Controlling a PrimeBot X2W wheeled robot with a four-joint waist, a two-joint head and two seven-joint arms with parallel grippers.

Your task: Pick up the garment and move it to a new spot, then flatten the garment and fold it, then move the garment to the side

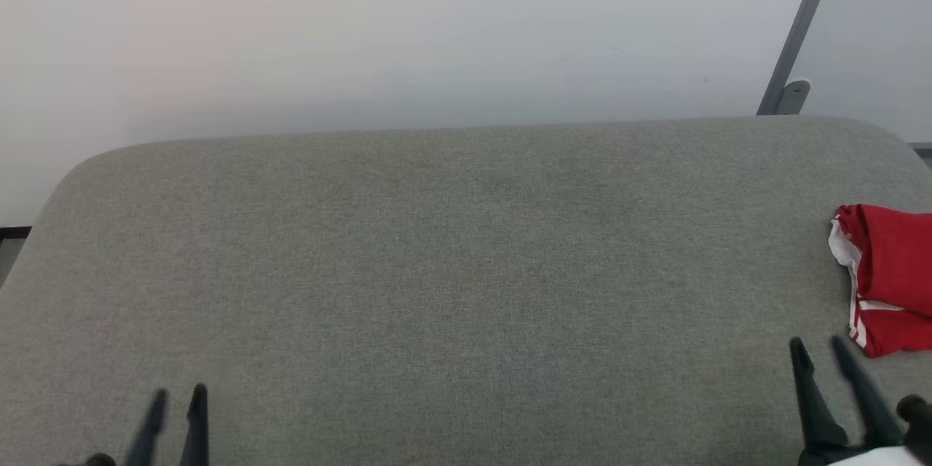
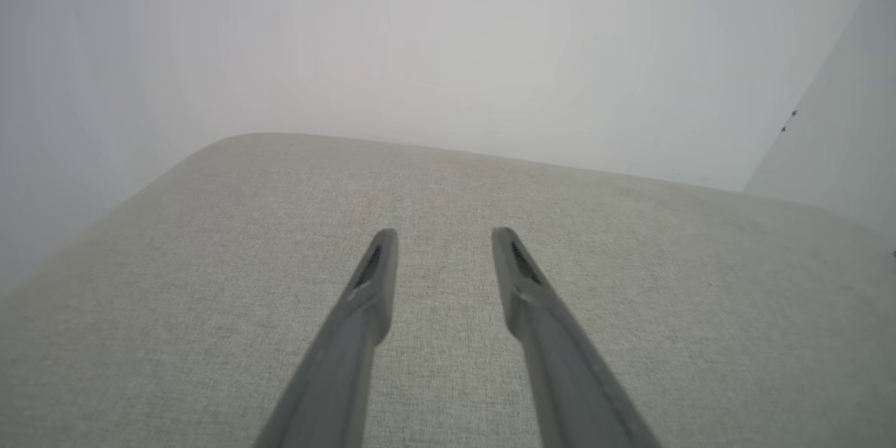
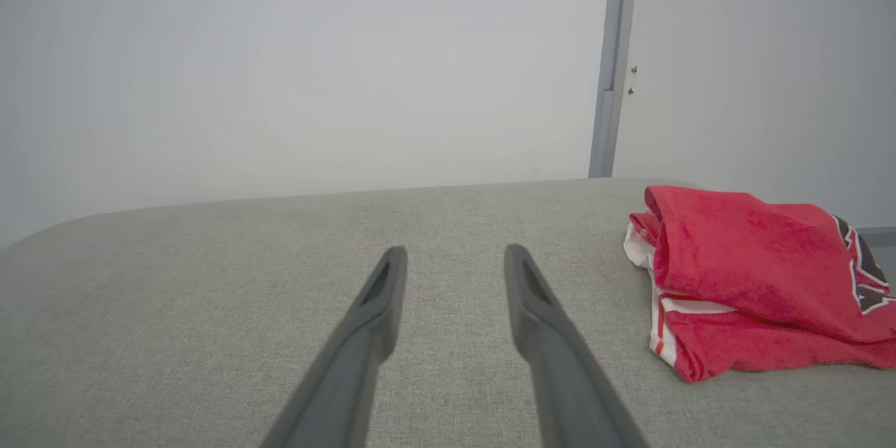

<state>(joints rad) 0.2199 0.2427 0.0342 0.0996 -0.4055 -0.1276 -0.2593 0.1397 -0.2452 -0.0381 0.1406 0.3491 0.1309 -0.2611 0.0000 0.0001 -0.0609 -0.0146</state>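
Head view: the garment (image 1: 892,277) is lying folded near the right end of the grey surface (image 1: 437,247), just beyond the right gripper (image 1: 819,346). Left wrist view: the left gripper (image 2: 441,234) is standing spread, empty. Right wrist view: fingers (image 3: 532,294) are gaping, empty. Pinching one loose layer is risking dragging the garment overboard.

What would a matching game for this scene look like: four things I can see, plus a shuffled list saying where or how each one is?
Things:
1. garment
2. left gripper
3. right gripper
4. padded surface

Descriptions:
A. Lower left of the head view, fingers apart, nothing between them
B. Grey woven fabric, rounded far corners, against a pale wall
C. Red with white trim, folded at the right edge
D. Lower right of the head view, fingers apart, near the red cloth but not touching it

Pairs: 1-C, 2-A, 3-D, 4-B
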